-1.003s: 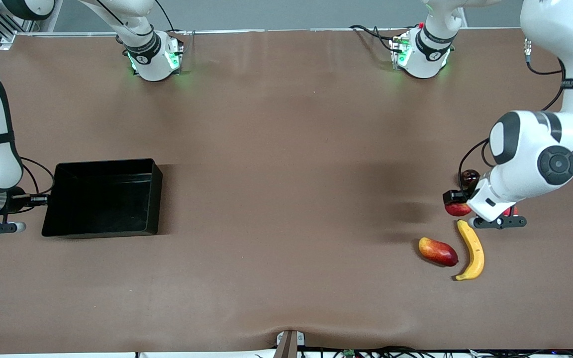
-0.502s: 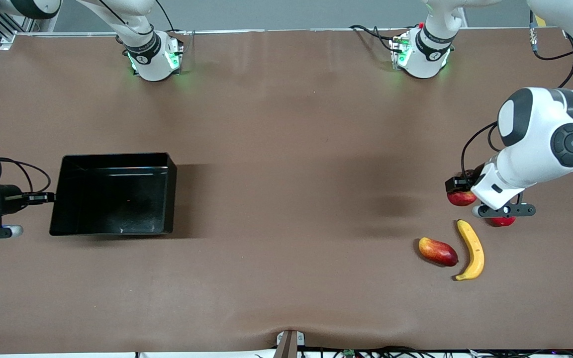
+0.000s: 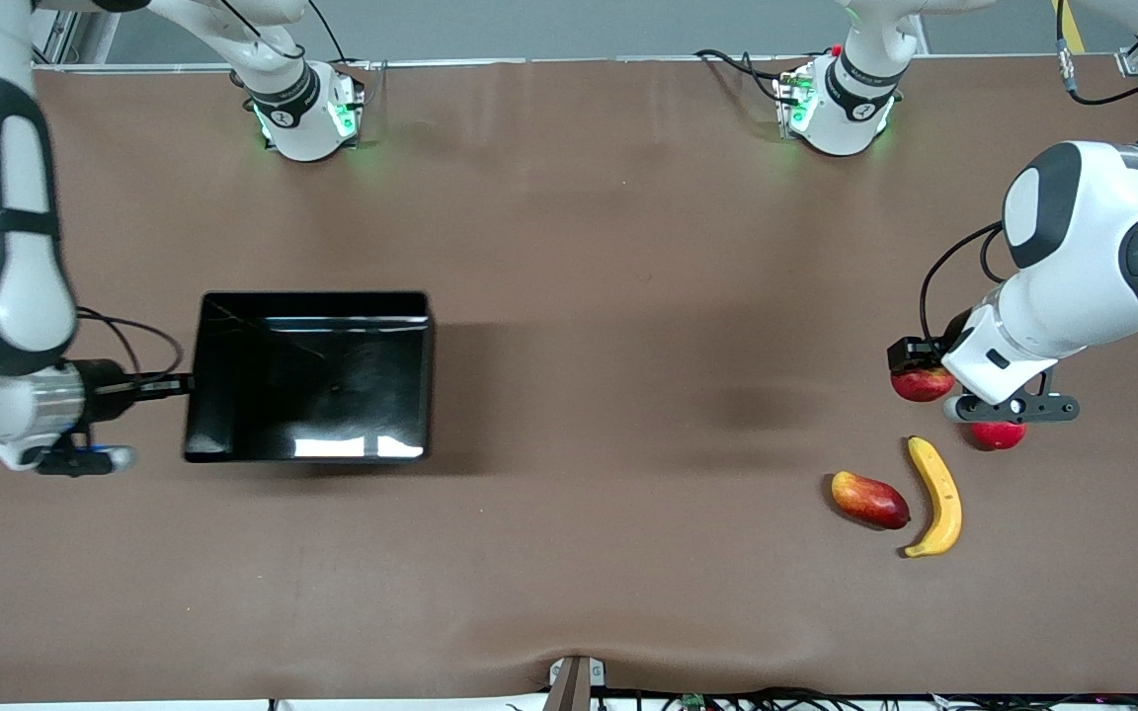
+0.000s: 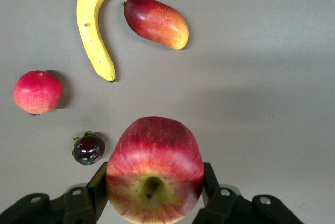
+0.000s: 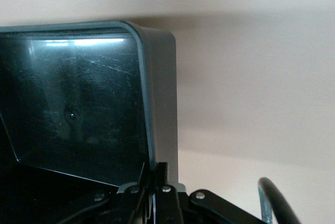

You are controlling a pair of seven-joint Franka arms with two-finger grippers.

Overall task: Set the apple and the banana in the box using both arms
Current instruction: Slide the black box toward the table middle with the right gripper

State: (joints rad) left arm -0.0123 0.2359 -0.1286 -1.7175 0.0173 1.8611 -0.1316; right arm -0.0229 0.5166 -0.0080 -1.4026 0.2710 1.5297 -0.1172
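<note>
now the box and the apple are held above the tabletop (image 3: 579, 415), and the gap along its length is what matters. the box (image 3: 233, 434), black and glossy, is held toward the right arm's end, with the right gripper (image 3: 166, 387) clamping narrowly on its short wall; the right wrist view shows the fingers (image 5: 162, 174) pinching the rim. the left gripper (image 3: 910, 367) is hanging over the left arm's end, closed around the apple (image 3: 922, 383), stem dimple facing its wrist camera. so the apple is held well apart from the box, with bare cloth between, and either arm could be closing that gap. the banana (image 3: 936, 496) is lying on the tabletop beside the mango (image 3: 869, 499), its long axis running roughly toward the front camera, clearly nearer the left arm.
</note>
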